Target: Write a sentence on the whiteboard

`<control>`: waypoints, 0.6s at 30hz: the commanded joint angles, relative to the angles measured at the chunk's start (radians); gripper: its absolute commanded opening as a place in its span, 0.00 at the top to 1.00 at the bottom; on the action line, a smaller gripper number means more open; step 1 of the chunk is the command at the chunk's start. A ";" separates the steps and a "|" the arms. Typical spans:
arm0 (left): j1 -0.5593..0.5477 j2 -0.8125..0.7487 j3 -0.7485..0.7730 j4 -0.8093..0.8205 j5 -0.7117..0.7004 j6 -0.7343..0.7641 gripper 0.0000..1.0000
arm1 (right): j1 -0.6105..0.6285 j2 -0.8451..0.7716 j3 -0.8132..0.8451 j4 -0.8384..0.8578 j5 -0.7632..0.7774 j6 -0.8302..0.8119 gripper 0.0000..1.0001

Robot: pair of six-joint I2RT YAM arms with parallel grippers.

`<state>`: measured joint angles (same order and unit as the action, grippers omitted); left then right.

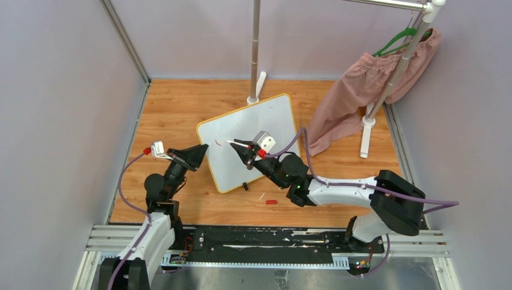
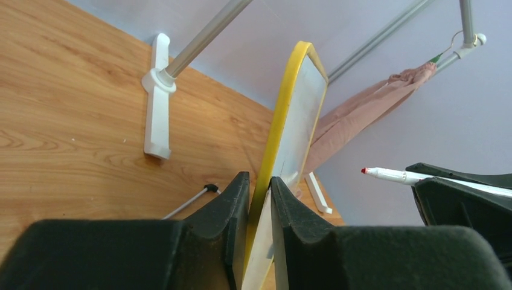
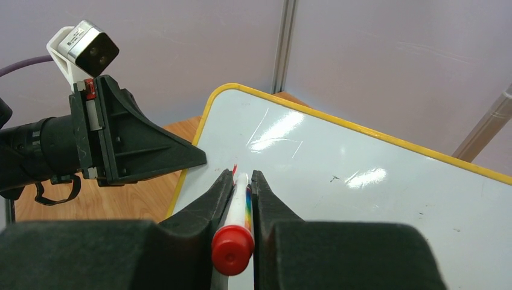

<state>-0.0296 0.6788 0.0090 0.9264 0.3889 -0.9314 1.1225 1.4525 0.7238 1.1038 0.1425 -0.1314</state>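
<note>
The whiteboard (image 1: 273,118), white with a yellow rim, lies slanted on the wooden table. My left gripper (image 1: 202,154) is shut on its left edge; in the left wrist view the fingers clamp the yellow rim (image 2: 284,115) edge-on. My right gripper (image 1: 241,148) is shut on a white marker with a red end (image 3: 233,252), over the board's left part. The red tip (image 2: 364,171) stands a little off the board's face. Of the sentence only one short red stroke (image 1: 218,143) shows, also in the right wrist view (image 3: 234,170).
A red marker cap (image 1: 271,202) lies on the table in front of the board. A clothes rack pole (image 1: 255,48) and its white foot (image 1: 259,84) stand behind the board. A pink garment (image 1: 356,90) hangs at the right by a second foot (image 1: 364,139). Grey walls enclose the table.
</note>
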 commanded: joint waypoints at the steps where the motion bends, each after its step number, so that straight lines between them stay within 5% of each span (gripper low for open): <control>1: -0.008 0.010 -0.157 -0.001 0.025 0.039 0.74 | -0.009 0.003 -0.015 0.065 0.024 -0.026 1.00; 9: -0.008 0.020 -0.158 -0.054 0.057 0.063 0.62 | -0.010 0.017 -0.023 0.070 0.030 -0.030 1.00; 18: -0.009 -0.030 -0.159 -0.096 0.048 0.074 0.80 | -0.009 0.103 0.017 0.123 0.060 -0.023 1.00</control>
<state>-0.0322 0.6750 0.0090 0.8539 0.4274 -0.8772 1.1225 1.5173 0.7105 1.1442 0.1654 -0.1497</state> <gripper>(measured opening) 0.235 0.162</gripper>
